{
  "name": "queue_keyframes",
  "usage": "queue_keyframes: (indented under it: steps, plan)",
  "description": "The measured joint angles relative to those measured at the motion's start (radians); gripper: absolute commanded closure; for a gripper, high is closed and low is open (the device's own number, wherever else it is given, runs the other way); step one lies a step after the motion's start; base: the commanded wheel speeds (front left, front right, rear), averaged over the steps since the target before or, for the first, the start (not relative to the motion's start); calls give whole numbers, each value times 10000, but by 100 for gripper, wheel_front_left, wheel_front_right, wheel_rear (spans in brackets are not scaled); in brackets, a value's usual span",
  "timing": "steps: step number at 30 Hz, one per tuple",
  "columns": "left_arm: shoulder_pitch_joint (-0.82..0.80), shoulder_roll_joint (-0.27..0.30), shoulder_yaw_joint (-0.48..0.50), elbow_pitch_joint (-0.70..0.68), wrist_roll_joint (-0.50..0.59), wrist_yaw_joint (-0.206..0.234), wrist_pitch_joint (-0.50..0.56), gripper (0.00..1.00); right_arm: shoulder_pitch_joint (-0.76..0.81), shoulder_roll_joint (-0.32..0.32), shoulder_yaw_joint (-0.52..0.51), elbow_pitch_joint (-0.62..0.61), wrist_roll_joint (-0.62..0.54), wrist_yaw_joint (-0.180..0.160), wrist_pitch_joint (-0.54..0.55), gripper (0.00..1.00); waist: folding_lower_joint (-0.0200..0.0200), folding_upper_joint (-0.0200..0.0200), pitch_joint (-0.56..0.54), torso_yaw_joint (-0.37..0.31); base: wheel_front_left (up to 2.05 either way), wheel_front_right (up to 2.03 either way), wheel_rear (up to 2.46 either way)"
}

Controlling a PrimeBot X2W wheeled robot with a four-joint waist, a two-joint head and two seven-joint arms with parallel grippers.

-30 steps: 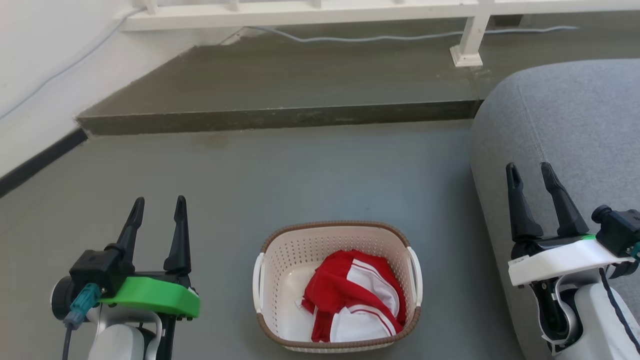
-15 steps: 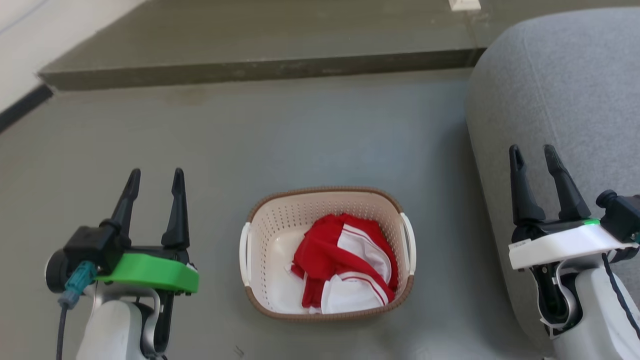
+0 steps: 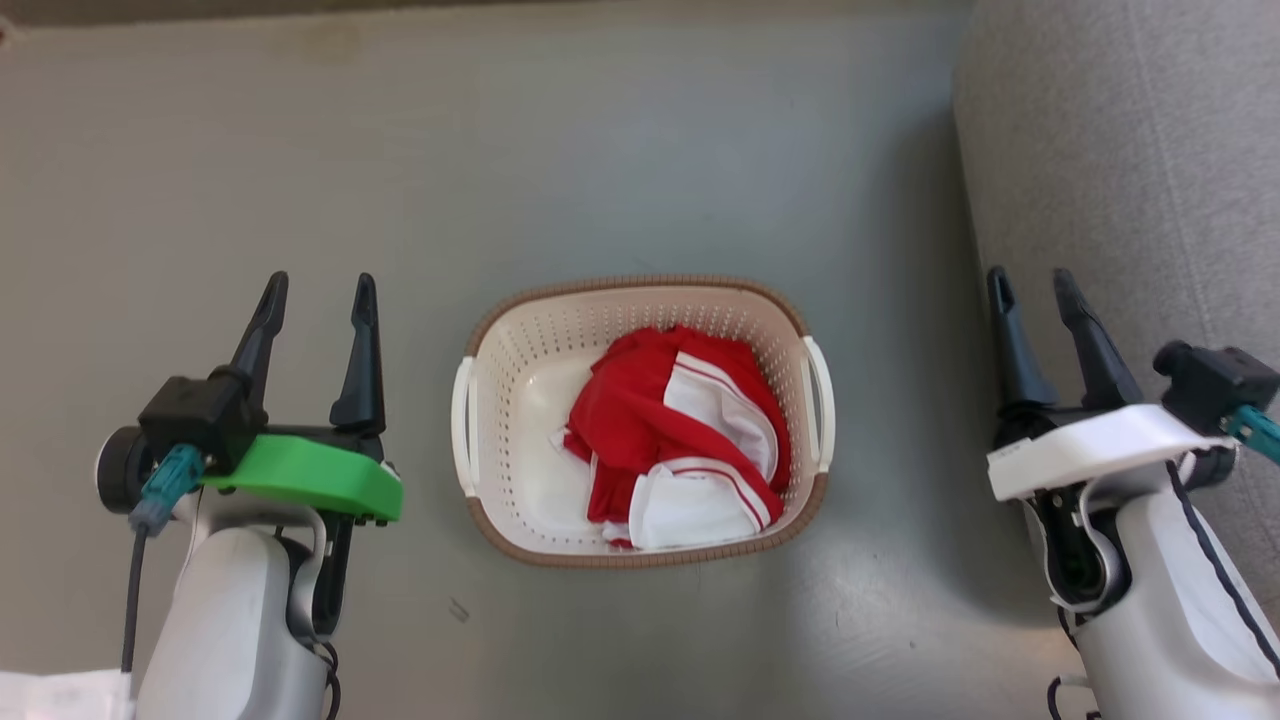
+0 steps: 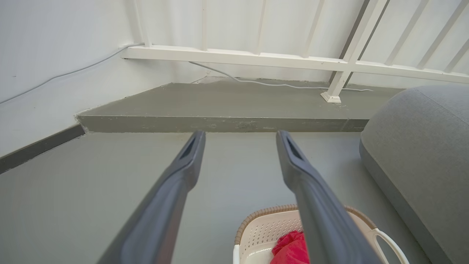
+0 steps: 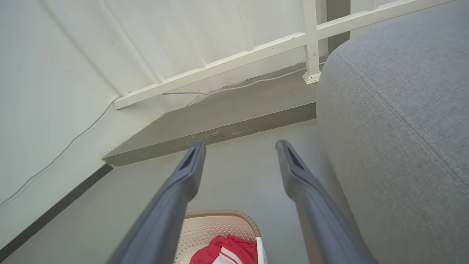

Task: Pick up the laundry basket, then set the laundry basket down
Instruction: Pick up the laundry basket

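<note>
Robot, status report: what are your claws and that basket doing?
Left claw open, empty. Right claw open, empty. Laundry basket on floor between them, untouched. Grey cushion close beside right claw.

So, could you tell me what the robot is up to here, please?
The robot looks set to pick up the laundry basket, which sits on the grey floor between its two arms, with a red and white garment bunched inside. The left gripper and the right gripper are both open and empty, one on either side of the basket and clear of its white handles. Nothing is grasped yet. A grey cushioned seat lies beside the right arm.
</note>
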Motion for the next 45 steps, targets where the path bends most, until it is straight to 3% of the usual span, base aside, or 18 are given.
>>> queue_keyframes:
  steps: [14,28,45]
  plan:
    - [-1861,-33,-105,2382,6,-94,52,0,-2024,-8,965,2180,-12,48,73,0,1,0,2005,20,0,0,0]
    - [-3770,-40,-525,4368,13,-188,677,0,-3958,132,1948,4497,523,50,826,0,1,0,4025,-45,0,0,0]
    - [-5038,-178,-1151,6274,10,-305,1149,0,-5645,297,3170,6134,970,50,1174,0,1,0,5845,-136,0,0,0]
